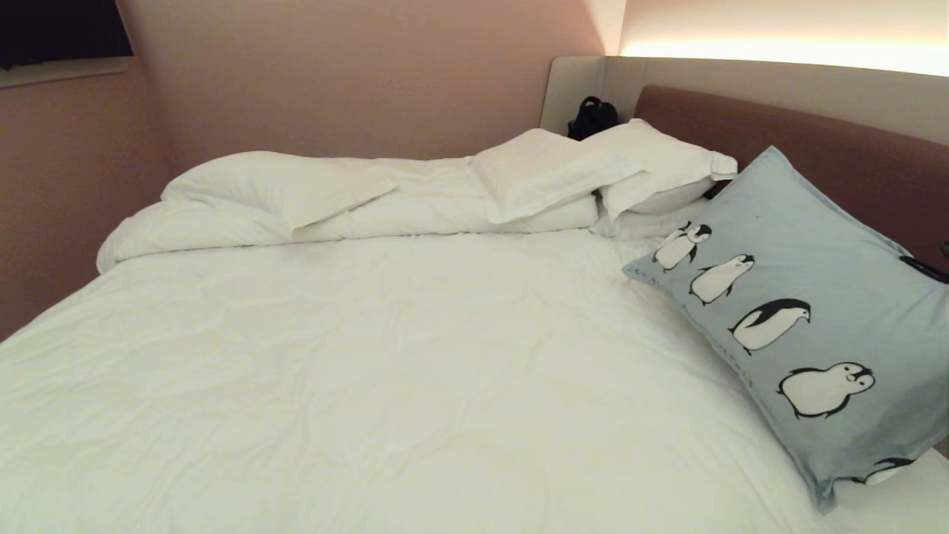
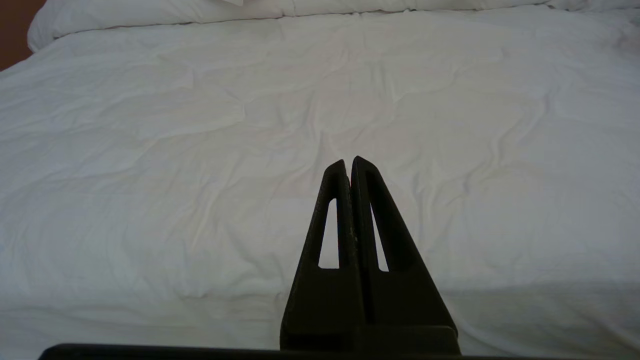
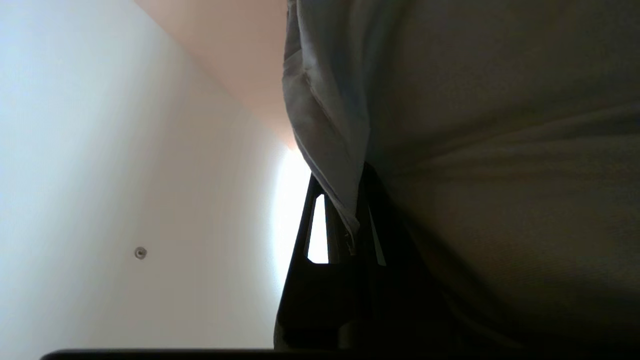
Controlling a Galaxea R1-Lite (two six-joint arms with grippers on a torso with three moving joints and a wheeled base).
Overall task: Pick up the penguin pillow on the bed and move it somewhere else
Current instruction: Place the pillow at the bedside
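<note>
The penguin pillow (image 1: 808, 245), light blue-grey with a row of black-and-white penguins, stands tilted over the right side of the bed (image 1: 371, 356); its lower corner rests on the white sheet. A black bit of my right gripper (image 1: 925, 269) shows at the pillow's right edge. In the right wrist view that gripper (image 3: 345, 176) is shut on a fold of the pillow's (image 3: 475, 100) fabric edge, and the cloth hangs down over one finger. My left gripper (image 2: 348, 162) is shut and holds nothing, low over the near part of the white duvet (image 2: 250, 125).
Two white pillows (image 1: 549, 170) (image 1: 660, 159) and a rolled duvet (image 1: 274, 185) lie along the far side. A brown headboard (image 1: 815, 141) runs behind the penguin pillow. A black bag (image 1: 593, 116) sits in the far corner. Pink walls close in at the left and back.
</note>
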